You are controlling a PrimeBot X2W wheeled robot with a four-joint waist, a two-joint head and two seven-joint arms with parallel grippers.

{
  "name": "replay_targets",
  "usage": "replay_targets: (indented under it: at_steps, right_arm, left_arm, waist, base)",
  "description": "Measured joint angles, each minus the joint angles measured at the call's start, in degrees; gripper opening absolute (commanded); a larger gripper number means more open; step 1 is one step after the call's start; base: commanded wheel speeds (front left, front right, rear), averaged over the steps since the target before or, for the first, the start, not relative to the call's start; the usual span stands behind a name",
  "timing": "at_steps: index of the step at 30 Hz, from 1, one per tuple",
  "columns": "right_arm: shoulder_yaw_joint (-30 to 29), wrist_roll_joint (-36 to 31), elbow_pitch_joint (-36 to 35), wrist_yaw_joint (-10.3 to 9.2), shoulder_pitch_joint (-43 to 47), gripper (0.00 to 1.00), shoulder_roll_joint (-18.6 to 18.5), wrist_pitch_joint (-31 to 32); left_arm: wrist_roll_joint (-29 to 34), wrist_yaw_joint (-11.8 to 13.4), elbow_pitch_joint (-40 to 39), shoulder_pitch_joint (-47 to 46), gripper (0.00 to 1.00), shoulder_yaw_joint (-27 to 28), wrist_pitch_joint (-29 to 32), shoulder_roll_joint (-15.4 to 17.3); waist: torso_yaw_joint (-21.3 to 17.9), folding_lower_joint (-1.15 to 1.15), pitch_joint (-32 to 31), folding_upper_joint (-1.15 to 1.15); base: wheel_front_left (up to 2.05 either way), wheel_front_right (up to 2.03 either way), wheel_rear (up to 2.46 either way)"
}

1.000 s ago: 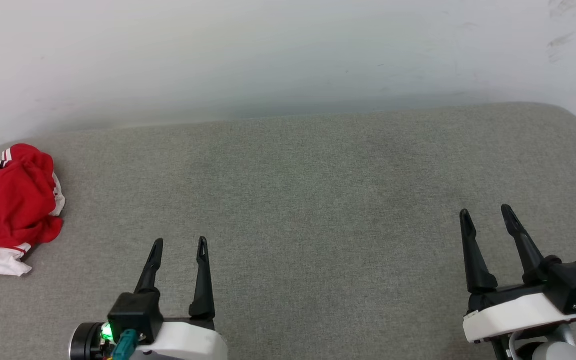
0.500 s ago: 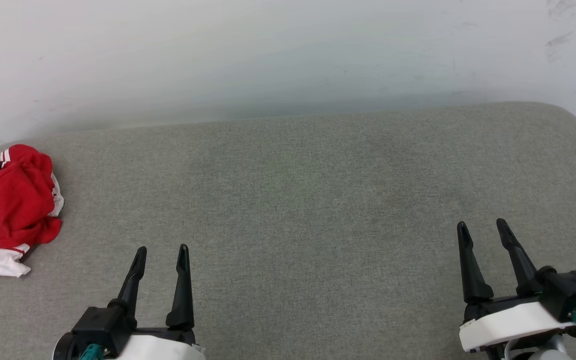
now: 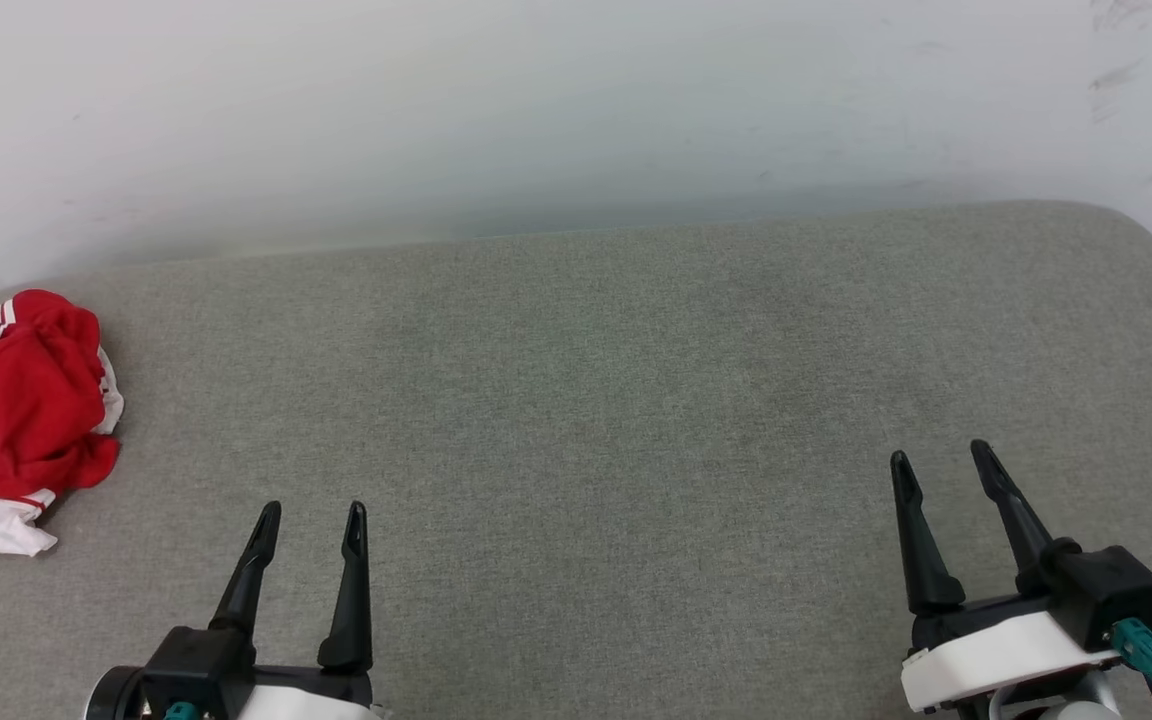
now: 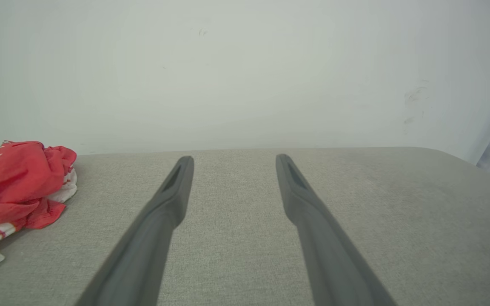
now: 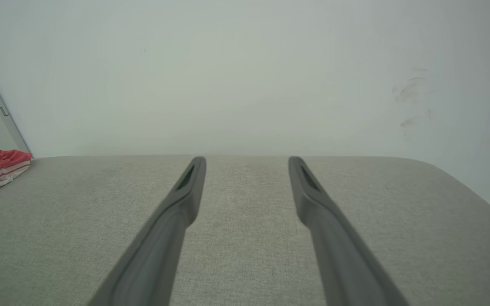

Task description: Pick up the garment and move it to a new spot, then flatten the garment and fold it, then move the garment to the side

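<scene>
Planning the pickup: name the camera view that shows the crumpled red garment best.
Head view: the garment is seen from above, nearly whole, striped trim and white sleeve clear. The left wrist view gives a low side look, clipped at its edge; the right wrist view catches a small distant part.

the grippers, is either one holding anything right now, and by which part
Nothing is held. The left gripper and right gripper stand open over the grey cushion; the red jersey lies crumpled and untouched at far left.

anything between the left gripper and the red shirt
No, that stretch of the grey cushion is bare between the left gripper and the crumpled garment, clear in the head view.
</scene>
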Motion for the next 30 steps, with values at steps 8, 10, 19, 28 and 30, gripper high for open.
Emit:
replay_targets:
  at_steps: [8,10,19,28,30]
  right_arm:
    - [0.5,-1.4,0.1,0.0,0.0,1.0,0.0,-0.5]
    - [0.6,-0.4,0.2,0.0,0.0,1.0,0.0,-0.5]
    - [2.4,1.6,-0.3,0.0,0.4,1.0,0.0,-0.5]
    - [4.7,2.3,0.1,0.0,1.2,1.0,0.0,-0.5]
    - [5.4,2.8,0.2,0.0,1.3,1.0,0.0,-0.5]
  left_arm:
    - [0.6,0.0,0.1,0.0,1.0,-0.2,-0.5,0.0]
    - [0.3,0.0,0.3,0.0,1.0,-0.1,-0.6,0.0]
    - [-1.1,-0.2,0.9,-0.2,1.0,1.8,-0.6,-0.1]
    - [-0.6,-0.7,0.9,0.3,1.0,4.1,-0.6,-0.1]
    - [-0.4,-0.9,0.9,0.6,1.0,4.6,-0.6,0.0]
  waist:
    - [0.2,0.0,0.0,0.0]
    - [0.7,0.0,0.1,0.0]
    - [5.2,0.0,0.6,0.0]
    - [13.1,0.0,-0.1,0.0]
    - [14.9,0.0,-0.4,0.0]
  base:
    - [0.0,0.0,0.0]
    - [0.0,0.0,0.0]
    - [0.0,0.0,0.0]
    - [0.0,0.0,0.0]
    - [0.0,0.0,0.0]
